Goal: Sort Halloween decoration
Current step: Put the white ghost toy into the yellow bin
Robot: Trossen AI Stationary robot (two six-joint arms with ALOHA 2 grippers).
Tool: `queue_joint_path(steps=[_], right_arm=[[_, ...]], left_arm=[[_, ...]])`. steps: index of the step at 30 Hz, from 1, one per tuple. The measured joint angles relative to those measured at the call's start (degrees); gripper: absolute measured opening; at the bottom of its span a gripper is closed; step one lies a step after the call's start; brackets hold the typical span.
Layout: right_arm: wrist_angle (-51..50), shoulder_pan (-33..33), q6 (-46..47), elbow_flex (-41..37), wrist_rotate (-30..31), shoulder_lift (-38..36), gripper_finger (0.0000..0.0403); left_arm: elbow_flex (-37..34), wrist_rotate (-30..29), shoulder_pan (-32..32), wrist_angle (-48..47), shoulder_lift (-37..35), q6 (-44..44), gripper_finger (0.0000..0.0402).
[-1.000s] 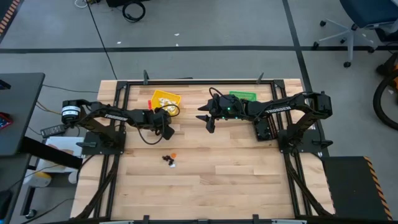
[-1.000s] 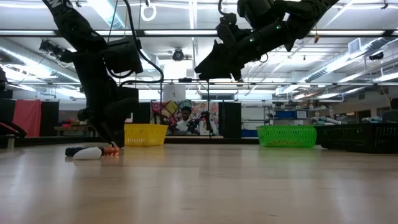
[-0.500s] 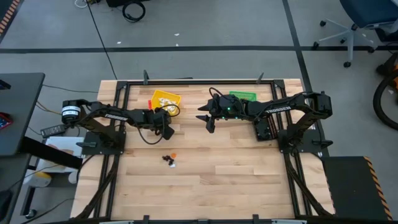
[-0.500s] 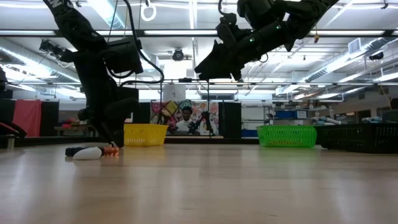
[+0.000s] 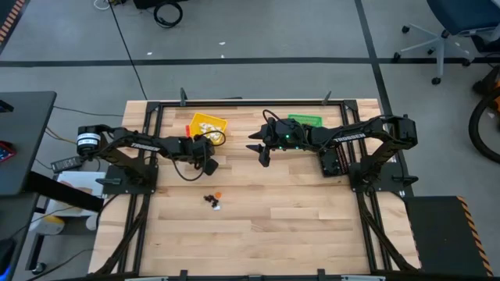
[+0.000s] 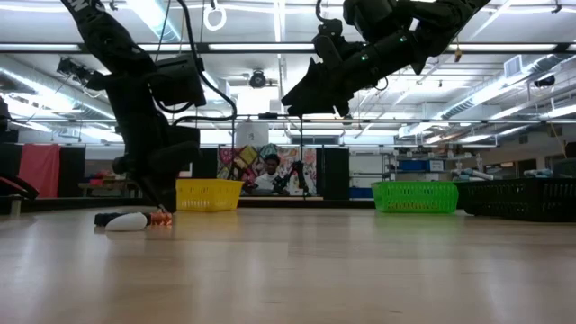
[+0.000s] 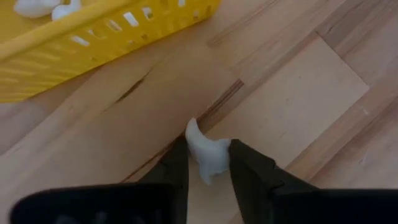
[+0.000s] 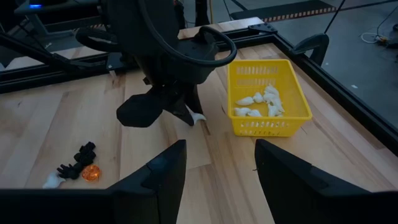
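Three bins stand along the table's [image 5: 312, 226] far side: a yellow bin [image 5: 208, 125] holding white trinkets [image 8: 261, 102], a green bin [image 5: 306, 120] and a black bin [image 5: 332, 162]. The left gripper [image 7: 208, 163], low over the wood just beside the yellow bin, clasps a white trinket [image 7: 208, 155] between its fingers [image 7: 252, 174]. The right gripper [image 8: 214, 165] hangs raised mid-table, fingers apart and empty. A small cluster [image 5: 212, 200] of black, orange and white trinkets lies nearer the front, apart from both grippers.
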Motion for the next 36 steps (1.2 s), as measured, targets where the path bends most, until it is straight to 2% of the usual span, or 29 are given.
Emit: queue_joint_path(steps=[4,7,11,25,33,36], right_arm=[[0.0,0.0,0.0,0.0,0.0,0.0,0.0195],[0.0,0.0,0.0,0.0,0.0,0.0,0.0195],[0.0,0.0,0.0,0.0,0.0,0.0,0.0195],[-0.1,0.0,0.0,0.0,-0.2,0.0,0.0195],[-0.1,0.0,0.0,0.0,-0.4,0.0,0.0195],[-0.1,0.0,0.0,0.0,-0.6,0.0,0.0195]], left_arm=[[0.0,-0.2,0.0,0.0,0.0,0.3,0.0042],[1.0,0.1,0.0,-1.3,-0.5,1.0,0.0028],[2.7,2.2,-0.1,-3.8,-0.7,2.1,0.0028],[6.9,1.7,-0.6,-6.9,-1.0,5.0,0.0024],[13.6,2.7,-2.0,-10.1,-1.0,8.9,0.0024],[16.7,0.6,-2.0,-12.9,-1.1,10.5,0.0025]])
